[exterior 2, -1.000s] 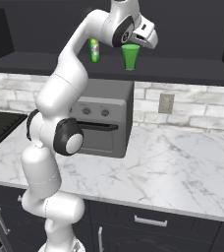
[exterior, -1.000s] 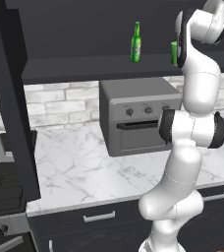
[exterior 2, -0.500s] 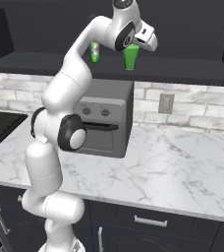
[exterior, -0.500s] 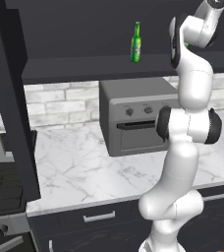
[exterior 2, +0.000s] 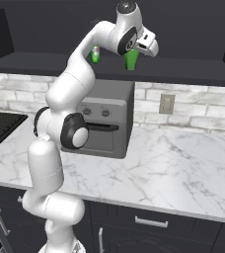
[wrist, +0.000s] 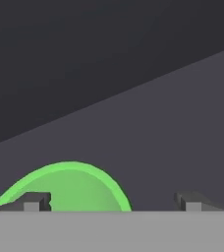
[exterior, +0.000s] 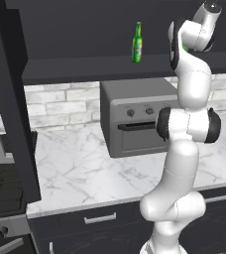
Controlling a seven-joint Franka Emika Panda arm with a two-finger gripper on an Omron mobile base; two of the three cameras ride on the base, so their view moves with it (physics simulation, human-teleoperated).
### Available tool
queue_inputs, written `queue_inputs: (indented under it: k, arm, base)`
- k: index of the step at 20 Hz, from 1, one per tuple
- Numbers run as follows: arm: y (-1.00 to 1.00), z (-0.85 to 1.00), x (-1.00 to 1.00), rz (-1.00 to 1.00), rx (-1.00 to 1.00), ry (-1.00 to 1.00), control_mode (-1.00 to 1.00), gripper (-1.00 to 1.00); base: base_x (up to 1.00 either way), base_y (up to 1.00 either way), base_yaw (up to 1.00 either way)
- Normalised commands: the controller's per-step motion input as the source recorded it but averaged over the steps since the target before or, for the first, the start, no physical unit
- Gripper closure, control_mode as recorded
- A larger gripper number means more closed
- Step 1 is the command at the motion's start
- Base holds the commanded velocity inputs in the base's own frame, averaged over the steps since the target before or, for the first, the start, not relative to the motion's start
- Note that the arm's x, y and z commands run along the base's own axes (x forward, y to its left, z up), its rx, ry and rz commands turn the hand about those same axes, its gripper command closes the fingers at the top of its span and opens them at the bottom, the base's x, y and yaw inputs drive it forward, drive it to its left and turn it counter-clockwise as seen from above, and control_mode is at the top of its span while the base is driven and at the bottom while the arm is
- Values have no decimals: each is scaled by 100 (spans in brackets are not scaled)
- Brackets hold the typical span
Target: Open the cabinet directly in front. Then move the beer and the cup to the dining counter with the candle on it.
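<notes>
Cabinet [exterior: 110,69]: dark charcoal, doors swung wide, its shelf running across the upper part of both base views.

Beer [exterior: 137,43]: slim green bottle, long neck, pale label, upright on the shelf at upper centre of the left base view, seen whole and well clear of the arm. In the right base view only a scrap of its green body and label shows, upper centre, behind the arm's white forearm.

Cup [exterior 2: 131,58]: plain bright-green tumbler, narrowing to its base, upright on the same shelf at upper centre of the right base view, just under the hand. In the left base view it is hidden behind the wrist, save a green sliver. In the hand view its rim is a green arc at lower left, with one fingertip [wrist: 33,202] across it and the other standing apart at lower right over bare shelf.

Gripper [exterior 2: 145,46]: jaws spread wide, holding nothing; the cup sits off to one finger's side, not centred between them.

Toaster oven [exterior: 135,116]: grey, on the marble worktop [exterior: 80,168] below the shelf, mid-frame in both base views.

Change over the last second: the hand has lowered and turned slightly above the cup; beer and cup have not moved.
</notes>
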Motion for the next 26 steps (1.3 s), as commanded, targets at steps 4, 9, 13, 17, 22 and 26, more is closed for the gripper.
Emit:
queue_inputs:
  k: [4,9,13,17,22,26]
  arm:
    - [0,-45,0,0,0,4,-100,-100]
    - [0,-28,0,0,0,0,-100,100]
    - [0,-6,0,0,1,0,-100,100]
    - [0,0,0,0,0,-9,-100,100]
    - [0,6,-13,0,-10,-57,-100,100]
    - [0,2,-16,0,-4,-35,-100,100]
  base:
    - [0,0,0]
    - [0,0,0]
    - [0,0,0]
    - [0,0,0]
    - [0,0,0]
    - [0,0,0]
